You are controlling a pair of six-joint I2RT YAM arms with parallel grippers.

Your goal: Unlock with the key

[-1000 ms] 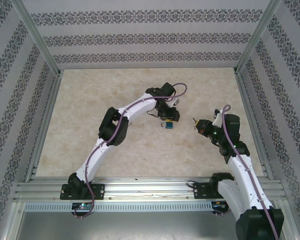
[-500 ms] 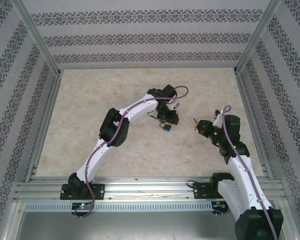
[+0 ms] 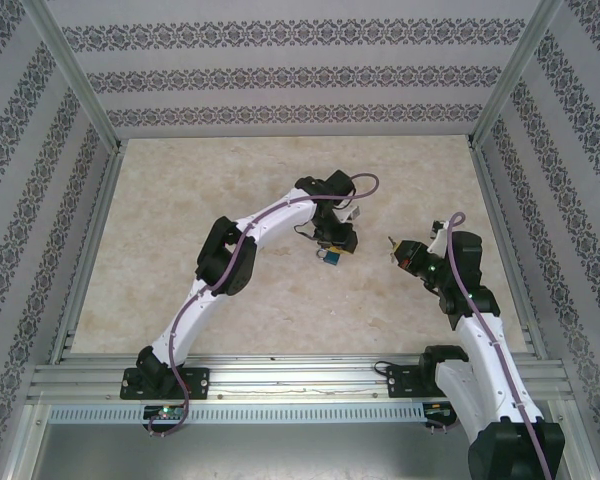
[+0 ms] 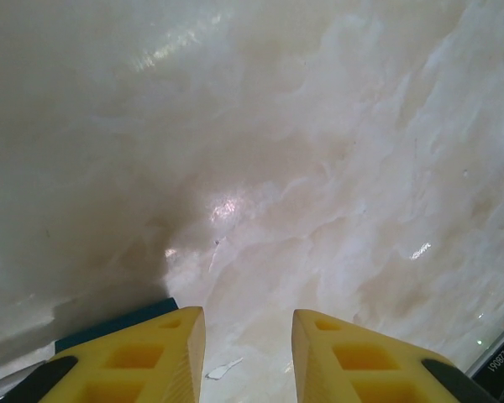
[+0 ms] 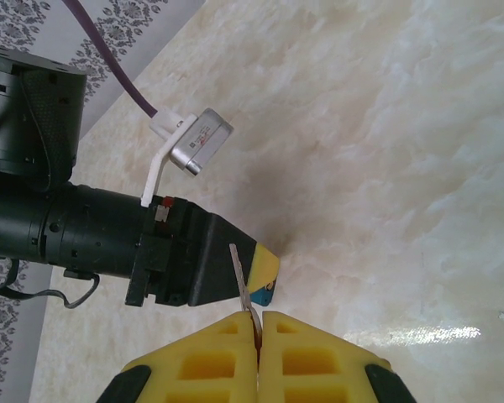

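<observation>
A small blue padlock (image 3: 330,258) lies on the marble table under the tip of my left gripper (image 3: 333,244). In the left wrist view its blue edge (image 4: 109,323) shows just past the left yellow finger (image 4: 143,353). My left gripper (image 4: 248,327) is open, with bare table showing between the jaws. My right gripper (image 5: 258,323) is shut on the silver key (image 5: 239,273). The key's blade sticks out toward the padlock (image 5: 265,294) and the left arm's yellow fingertip (image 5: 265,262), a short gap away. In the top view my right gripper (image 3: 394,249) sits to the right of the padlock.
The marble table (image 3: 180,220) is fenced by an aluminium frame (image 3: 80,90) and patterned walls. A silver wrist camera (image 5: 197,144) with a purple cable rides on the left arm. Open floor lies left and behind the arms.
The left gripper has shifted slightly left and toward the near edge, and its jaws have narrowed a little. The padlock sits a touch lower in the view. The right arm has held still.
</observation>
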